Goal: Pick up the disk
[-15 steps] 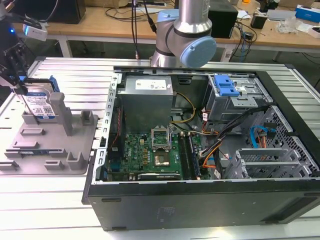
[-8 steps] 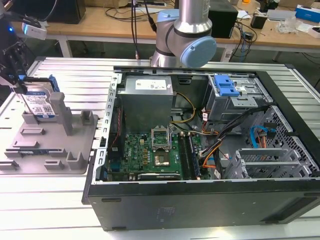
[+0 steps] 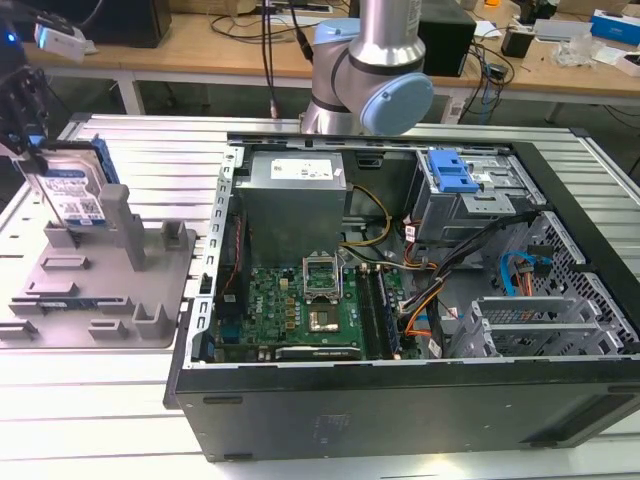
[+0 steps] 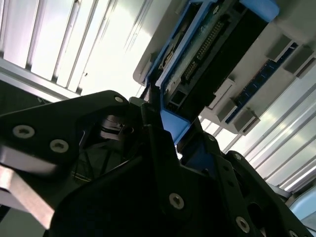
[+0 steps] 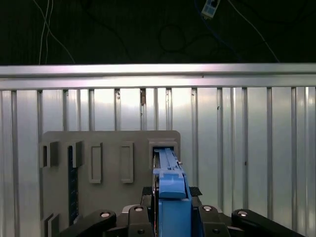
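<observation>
- The black, bolted metal claw [image 5: 170, 217] is clamped on the disk [image 5: 170, 177], a flat silver metal hard drive with blue plastic side rails; in both wrist views the dark fingers [image 4: 163, 143] press on the blue rail at the drive's upper end.
- In the exterior view the disk [image 3: 72, 190] stands upright on edge, its white-and-blue printed label facing the camera. It sits at the back corner of the grey plastic holder with upright posts [image 3: 110, 290], on the exterior view's left.
- Its lower edge looks level with the holder's slot; I cannot tell whether it is seated or already just clear.
- In my judgement the grasp is made and the step in hand is the lift.
- Getting it free calls for a straight pull along the slot, with no tilt, so the rails do not bind against the neighbouring grey post [image 3: 122, 225].
- The holder rests on the ribbed aluminium table [image 3: 140, 140], near its edge at the exterior view's left.
- Beyond it lies the open black computer case [image 3: 400, 400] with its green motherboard [image 3: 300, 310], well apart from the disk.
</observation>
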Robot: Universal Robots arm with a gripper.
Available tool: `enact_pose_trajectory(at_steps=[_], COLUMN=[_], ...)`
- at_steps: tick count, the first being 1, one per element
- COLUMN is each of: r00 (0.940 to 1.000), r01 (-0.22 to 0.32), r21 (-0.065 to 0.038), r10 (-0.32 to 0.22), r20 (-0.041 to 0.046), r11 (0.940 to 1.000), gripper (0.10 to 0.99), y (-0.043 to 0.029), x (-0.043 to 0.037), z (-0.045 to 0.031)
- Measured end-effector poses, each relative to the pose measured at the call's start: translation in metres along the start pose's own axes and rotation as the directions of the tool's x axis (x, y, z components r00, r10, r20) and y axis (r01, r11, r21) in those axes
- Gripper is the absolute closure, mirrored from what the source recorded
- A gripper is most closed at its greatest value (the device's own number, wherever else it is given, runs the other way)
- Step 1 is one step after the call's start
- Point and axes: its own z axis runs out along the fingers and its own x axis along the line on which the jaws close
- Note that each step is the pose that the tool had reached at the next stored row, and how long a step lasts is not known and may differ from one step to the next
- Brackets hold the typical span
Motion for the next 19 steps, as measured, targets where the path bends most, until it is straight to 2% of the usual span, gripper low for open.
enact_pose_trajectory(at_steps=[2,3,16,18,19], r00=[1.0,1.0,0.9999,0.9998,0.9998], r01=[0.0,0.0,0.0,0.0,0.0], r21=[0.0,0.0,0.0,0.0,0.0], r10=[0.0,0.0,0.0,0.0,0.0], r20=[0.0015,0.0032,0.0153,0.0182,0.0191], r11=[1.0,1.0,1.0,1.0,1.0], gripper=[0.722,0.722,0.722,0.722,0.722], y=[0.0001,0.0003,0.0011,0.0012,0.0013], x=[0.0002,0.0005,0.0032,0.0039,0.0042], z=[-0.0154,-0.0283,-0.098,-0.1127,-0.1174])
